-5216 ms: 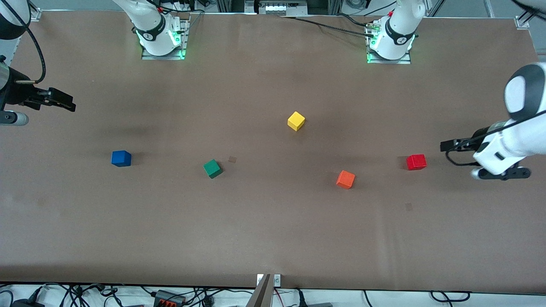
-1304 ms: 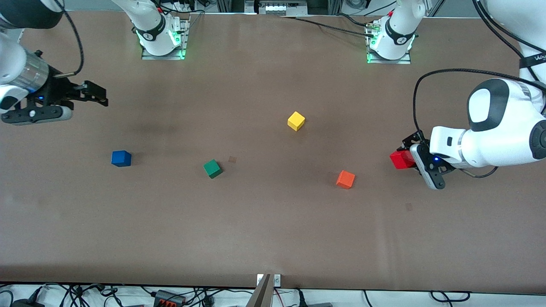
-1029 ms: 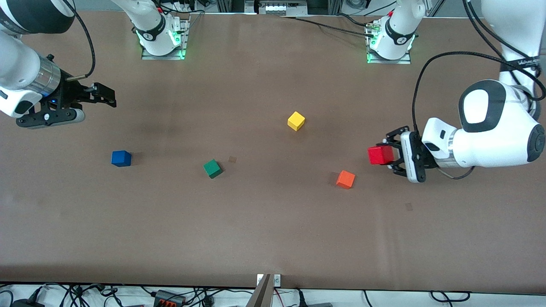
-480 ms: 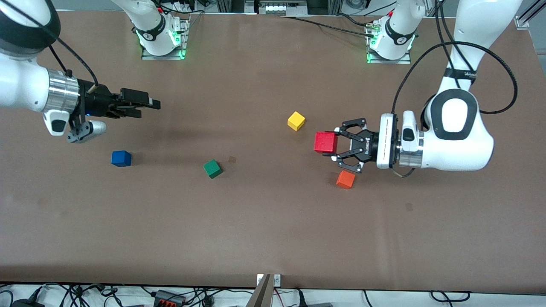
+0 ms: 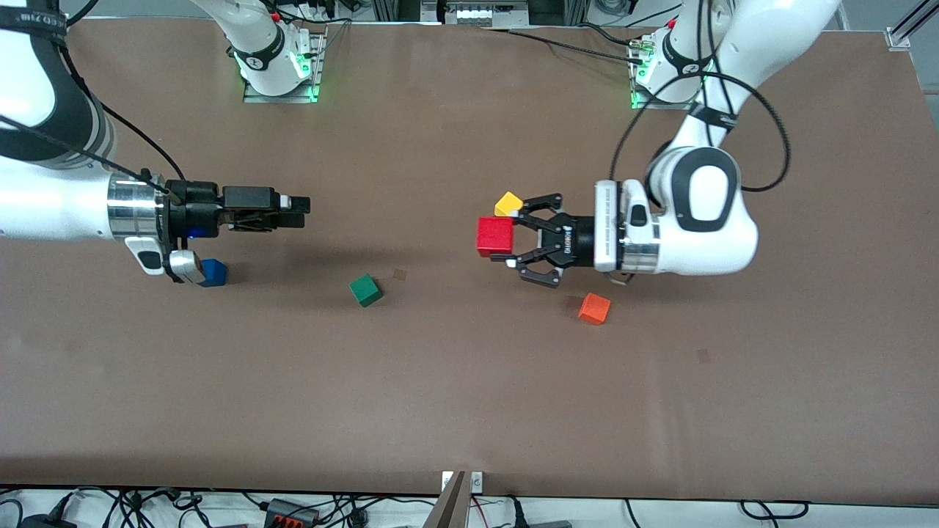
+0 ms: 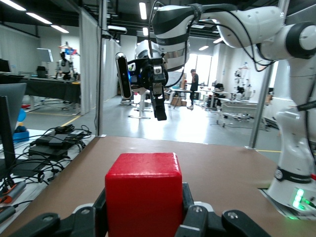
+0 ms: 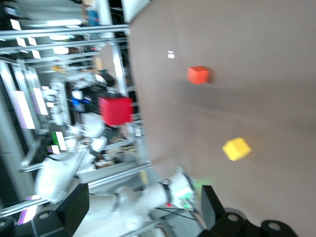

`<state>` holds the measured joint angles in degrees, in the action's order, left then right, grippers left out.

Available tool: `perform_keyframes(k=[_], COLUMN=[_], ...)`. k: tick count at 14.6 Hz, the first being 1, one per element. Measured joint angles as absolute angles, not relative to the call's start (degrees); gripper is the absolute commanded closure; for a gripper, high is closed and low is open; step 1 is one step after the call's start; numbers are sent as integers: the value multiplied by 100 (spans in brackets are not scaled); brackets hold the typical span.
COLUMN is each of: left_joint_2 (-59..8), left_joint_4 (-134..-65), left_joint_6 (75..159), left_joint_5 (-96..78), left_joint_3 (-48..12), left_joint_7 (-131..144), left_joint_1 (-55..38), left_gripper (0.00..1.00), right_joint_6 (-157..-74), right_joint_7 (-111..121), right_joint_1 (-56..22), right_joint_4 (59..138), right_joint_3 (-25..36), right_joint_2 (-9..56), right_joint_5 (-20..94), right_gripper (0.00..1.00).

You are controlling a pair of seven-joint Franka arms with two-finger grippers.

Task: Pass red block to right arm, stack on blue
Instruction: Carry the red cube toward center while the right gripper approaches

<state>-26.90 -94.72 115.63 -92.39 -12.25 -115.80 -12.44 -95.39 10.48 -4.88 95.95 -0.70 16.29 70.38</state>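
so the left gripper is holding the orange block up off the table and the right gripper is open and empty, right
Not quite: the block in the left gripper is the red block, as the front view shows. The orange block lies on the table. The rest holds: the right gripper is open and empty.

High front camera; wrist cameras face each other, sharing the red block (image 6: 143, 195).

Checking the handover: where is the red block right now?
The left gripper holds the red block in the air over mid-table, beside the yellow cube, facing the right gripper.
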Motion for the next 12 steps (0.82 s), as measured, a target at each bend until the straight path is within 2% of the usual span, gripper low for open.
perform_keyframes(k=[3, 9, 12], left_joint_2=[-2691, -2795, -2857], left_joint_4=[-9473, -9472, -9464], left_joint_6=[12230, 12449, 12465], left_joint_5=[-9894, -11144, -11354], left_joint_3=[-1229, -1223, -1219], left_joint_7=[-11822, -12908, -12986], left_joint_1=[-1862, -2194, -2288], left_gripper=[99, 99, 99], right_joint_6=[-9539, -9393, -9347], right_joint_7=[1369, 2156, 2183], right_joint_1=[-581, -779, -990], right_joint_4=[9592, 9589, 9572], right_joint_3=[-79, -88, -101], right_joint_2=[1846, 2507, 2588], right_joint_5=[7774, 8964, 9134], right_gripper=[0, 0, 0])
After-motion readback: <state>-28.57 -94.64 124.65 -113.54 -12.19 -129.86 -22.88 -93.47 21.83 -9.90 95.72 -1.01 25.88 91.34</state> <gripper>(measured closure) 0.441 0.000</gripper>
